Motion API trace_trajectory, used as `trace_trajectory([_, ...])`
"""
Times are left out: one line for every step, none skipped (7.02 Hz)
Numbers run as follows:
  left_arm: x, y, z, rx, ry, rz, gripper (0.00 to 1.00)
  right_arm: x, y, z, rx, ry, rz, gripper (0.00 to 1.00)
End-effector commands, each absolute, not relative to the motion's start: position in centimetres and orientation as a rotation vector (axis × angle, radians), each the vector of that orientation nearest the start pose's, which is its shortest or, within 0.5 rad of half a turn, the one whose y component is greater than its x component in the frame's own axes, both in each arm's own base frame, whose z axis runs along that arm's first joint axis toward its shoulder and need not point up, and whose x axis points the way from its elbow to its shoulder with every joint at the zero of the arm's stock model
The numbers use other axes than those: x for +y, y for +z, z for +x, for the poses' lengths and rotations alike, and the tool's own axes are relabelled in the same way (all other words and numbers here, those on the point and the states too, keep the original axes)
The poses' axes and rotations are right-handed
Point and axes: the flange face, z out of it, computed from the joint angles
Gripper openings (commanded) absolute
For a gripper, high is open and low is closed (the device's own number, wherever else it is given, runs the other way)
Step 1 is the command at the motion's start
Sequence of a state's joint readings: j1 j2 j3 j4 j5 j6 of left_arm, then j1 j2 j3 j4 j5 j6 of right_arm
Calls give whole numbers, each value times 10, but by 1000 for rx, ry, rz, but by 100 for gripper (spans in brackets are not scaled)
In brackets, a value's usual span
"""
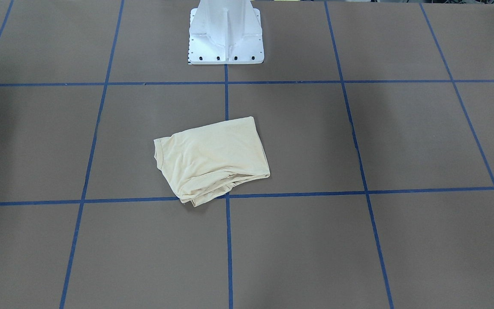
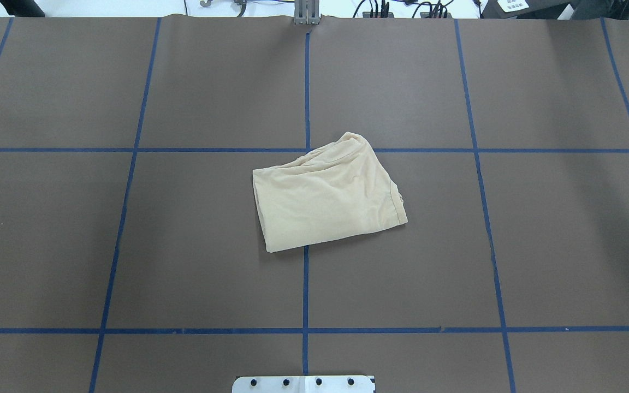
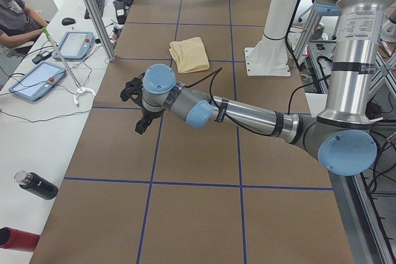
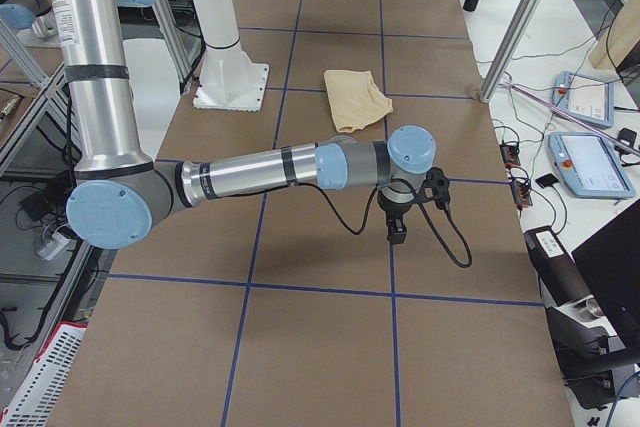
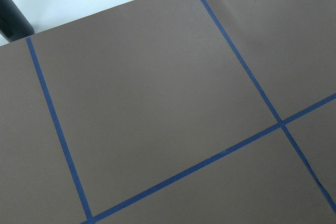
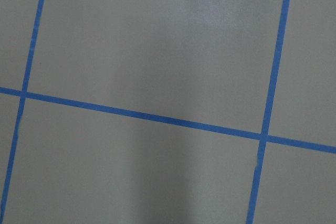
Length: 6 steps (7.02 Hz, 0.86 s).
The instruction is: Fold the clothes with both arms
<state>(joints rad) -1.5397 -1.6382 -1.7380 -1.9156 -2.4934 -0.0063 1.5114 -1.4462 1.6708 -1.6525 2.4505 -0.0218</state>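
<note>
One folded cream shirt (image 1: 212,159) lies on the brown table (image 1: 401,137), in front of the white pedestal (image 1: 225,34). Overhead, it lies across the blue tape lines (image 2: 306,82) beyond the pedestal. In the side views, the left arm (image 3: 247,115) and right arm (image 4: 270,169) reach well out from the pedestal. I cannot tell whether the left gripper (image 3: 143,122) or right gripper (image 4: 397,230) is parted or gripping. The wrist views show bare table.

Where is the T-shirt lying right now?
In the overhead view the folded T-shirt lies near the middle of the table, across the centre blue tape line, straight ahead of the white pedestal base.
</note>
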Motion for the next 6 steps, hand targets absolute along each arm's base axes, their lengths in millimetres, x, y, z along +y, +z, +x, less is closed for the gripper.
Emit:
trace_trajectory([-529, 498, -38, 905, 284, 510, 100, -547, 543, 22, -882, -150, 135, 100])
trace_trajectory([-528, 497, -38, 907, 282, 508, 100, -547, 536, 22, -884, -156, 147, 100])
trace_trajectory([-527, 498, -38, 908, 277, 504, 100, -547, 533, 20, -883, -163, 153, 100])
trace_trajectory([-526, 495, -38, 910, 278, 508, 100, -549, 530, 15, -882, -172, 154, 100])
trace_trajectory([-525, 492, -37, 909, 283, 514, 100, -551, 525, 14, -882, -178, 162, 100])
trace_trajectory([-525, 492, -37, 910, 282, 513, 100, -553, 521, 13, -882, -182, 168, 100])
